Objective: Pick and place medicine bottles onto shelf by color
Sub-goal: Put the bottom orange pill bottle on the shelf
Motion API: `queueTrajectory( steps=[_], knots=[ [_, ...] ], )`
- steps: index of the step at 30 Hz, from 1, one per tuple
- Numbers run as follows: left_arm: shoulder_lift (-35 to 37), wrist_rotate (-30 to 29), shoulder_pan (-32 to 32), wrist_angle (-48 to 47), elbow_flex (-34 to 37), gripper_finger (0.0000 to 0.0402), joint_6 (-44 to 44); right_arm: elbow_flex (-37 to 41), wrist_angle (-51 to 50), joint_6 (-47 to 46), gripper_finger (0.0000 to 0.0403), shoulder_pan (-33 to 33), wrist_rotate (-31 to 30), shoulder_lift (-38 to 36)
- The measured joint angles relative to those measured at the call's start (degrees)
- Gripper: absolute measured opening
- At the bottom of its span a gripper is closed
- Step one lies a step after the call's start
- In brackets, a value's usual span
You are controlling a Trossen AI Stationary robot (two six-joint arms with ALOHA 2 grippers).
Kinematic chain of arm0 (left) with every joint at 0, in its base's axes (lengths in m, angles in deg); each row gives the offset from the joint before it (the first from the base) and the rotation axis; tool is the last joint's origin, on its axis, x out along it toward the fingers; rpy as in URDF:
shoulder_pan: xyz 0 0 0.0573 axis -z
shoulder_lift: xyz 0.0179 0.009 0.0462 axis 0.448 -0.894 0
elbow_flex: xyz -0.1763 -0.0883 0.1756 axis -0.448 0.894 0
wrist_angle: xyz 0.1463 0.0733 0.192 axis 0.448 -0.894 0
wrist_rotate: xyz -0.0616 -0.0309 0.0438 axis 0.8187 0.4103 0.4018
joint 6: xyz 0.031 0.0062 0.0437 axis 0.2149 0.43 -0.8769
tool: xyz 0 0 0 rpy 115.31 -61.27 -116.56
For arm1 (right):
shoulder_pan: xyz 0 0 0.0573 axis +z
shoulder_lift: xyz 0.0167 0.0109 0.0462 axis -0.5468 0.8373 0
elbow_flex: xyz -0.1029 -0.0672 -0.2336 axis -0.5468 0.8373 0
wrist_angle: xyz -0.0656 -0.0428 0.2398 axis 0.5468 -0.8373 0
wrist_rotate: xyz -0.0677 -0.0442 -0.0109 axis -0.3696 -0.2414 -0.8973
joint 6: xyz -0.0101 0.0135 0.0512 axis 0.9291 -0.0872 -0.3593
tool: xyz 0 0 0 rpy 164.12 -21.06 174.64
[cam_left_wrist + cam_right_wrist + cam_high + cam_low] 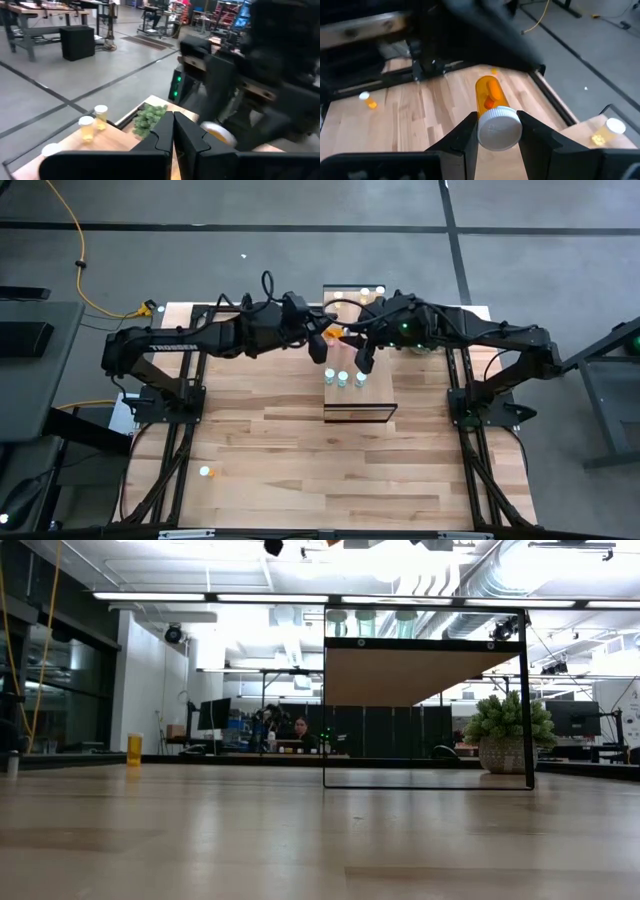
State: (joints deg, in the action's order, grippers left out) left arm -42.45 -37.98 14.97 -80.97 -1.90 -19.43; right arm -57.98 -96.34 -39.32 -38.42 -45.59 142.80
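Both arms reach in over the shelf, which stands near the middle of the counter and runs toward its far edge.

The right tool is clamped on an orange bottle: its two fingers press on either side of the white cap, and the orange body sticks out ahead of them, lying roughly level above the counter planks. From above, this tool hangs over the shelf's top board, just beside the row of bottles there.

The left tool is clenched with nothing between its fingers, which meet in a tight seam. From above it sits over the left side of the shelf, close to the right tool.

Three pale blue-green bottles stand in a row across the shelf's top board. Three yellow bottles stand side by side at the shelf's far end, next to a small green plant.

Another yellow bottle stands alone on the counter toward its left edge, well apart from the shelf. One more bottle rests on the counter nearer the front left corner; its colour is orange.

In the low view, the shelf's dark frame holds a light-wood board high above the counter, and a potted plant stands beside its right post.
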Motion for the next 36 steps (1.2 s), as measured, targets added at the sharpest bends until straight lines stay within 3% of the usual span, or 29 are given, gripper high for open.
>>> queueTrajectory(
  steps=[8,36],
  knots=[
    [0.00,-0.66,0.79,-0.98,0.00,0.0000,0.29,0.00,1.97,0.05,0.0104,-0.01,-3.04,-0.03],
    [-1.11,0.12,0.79,-1.54,0.02,0.0000,2.76,0.07,6.52,1.57,0.0104,0.01,-3.73,-0.42]
  ],
)
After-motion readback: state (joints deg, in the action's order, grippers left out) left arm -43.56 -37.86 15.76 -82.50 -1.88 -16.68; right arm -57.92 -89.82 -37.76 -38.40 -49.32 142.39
